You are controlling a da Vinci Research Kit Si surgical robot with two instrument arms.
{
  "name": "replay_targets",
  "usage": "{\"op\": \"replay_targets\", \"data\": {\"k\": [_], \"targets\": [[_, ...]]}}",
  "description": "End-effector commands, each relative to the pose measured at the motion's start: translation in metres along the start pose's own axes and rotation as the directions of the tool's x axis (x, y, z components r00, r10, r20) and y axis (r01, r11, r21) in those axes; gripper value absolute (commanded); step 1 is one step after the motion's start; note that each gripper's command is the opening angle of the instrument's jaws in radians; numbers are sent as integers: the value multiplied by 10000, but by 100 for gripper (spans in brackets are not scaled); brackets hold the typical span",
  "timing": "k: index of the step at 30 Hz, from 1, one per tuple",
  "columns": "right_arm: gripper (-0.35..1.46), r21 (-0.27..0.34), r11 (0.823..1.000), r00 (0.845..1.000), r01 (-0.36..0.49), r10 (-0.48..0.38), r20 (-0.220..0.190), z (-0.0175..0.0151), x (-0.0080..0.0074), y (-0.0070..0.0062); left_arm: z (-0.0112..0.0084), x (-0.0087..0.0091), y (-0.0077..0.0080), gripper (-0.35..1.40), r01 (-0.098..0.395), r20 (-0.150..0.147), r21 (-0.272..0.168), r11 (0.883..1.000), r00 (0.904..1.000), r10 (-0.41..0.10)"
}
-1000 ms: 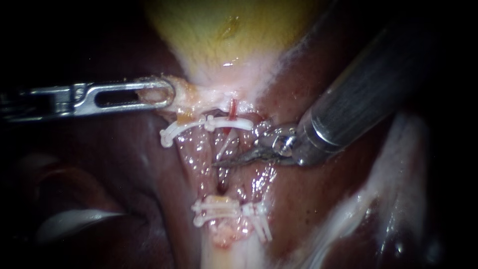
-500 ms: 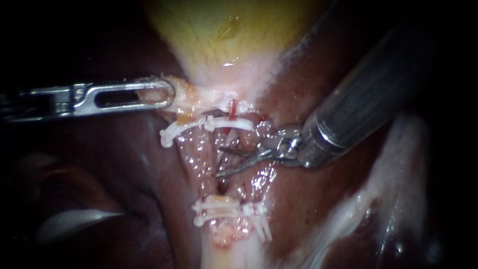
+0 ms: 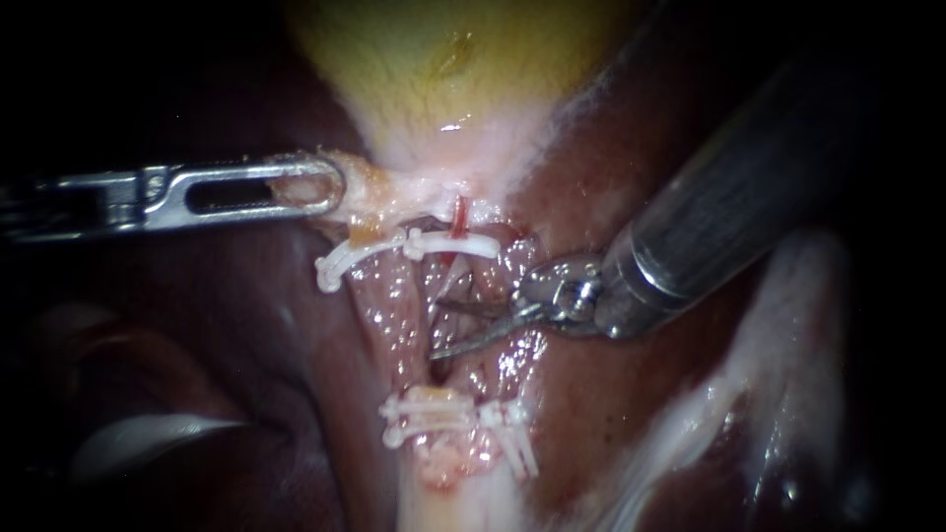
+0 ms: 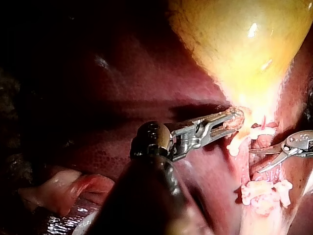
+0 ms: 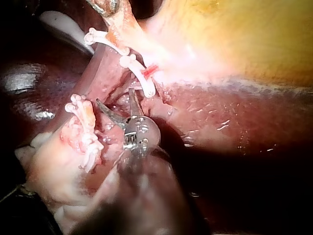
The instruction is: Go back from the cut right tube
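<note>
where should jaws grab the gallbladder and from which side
Probably its pale narrow neck, above the upper clip, coming in from the left as the left instrument does. The gallbladder tapers to a thin fold there; its yellow body looks too broad and rounded to pinch.

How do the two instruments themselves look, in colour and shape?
The left instrument is silvery metal; its end effector is long, flat, round-tipped, with a long slot. The right instrument has a thick grey metallic shaft, a rounded shiny joint and two thin, curved, pointed blades. No cables show.
</note>
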Motion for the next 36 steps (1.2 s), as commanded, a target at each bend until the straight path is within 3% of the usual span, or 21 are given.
{"op": "replay_targets", "data": {"k": [1, 6, 13, 23, 30, 36], "targets": [[134, 14, 9998, 9998, 217, -217, -31, -5, 1, -1, -1, 0, 0, -35, 0, -2, 1, 10000, 10000, 0], [143, -198, 9879, 9878, 1535, -1540, -243, -25, 12, -14, -1, 0, 0, -35, -1, -3, 2, 10000, 10000, 1], [143, -955, 9516, 9556, 2920, -2945, -128, -57, 18, -30, -2, 0, 0, -35, -2, -5, 4, 10000, 10000, 2], [145, -2244, 9098, 9274, 3490, -3697, -564, -115, 12, -33, -1, 0, 0, -35, -2, -7, 7, 10000, 10000, 2], [145, -2780, 9071, 9333, 3159, -3498, -809, -143, -6, -53, -1, 0, 1, -35, -3, -7, 7, 10000, 10000, 3], [145, -2968, 9005, 9296, 3177, -3575, -895, -164, -12, -53, 0, 0, 1, -35, -4, -2, 3, 10000, 10000, 4]]}}
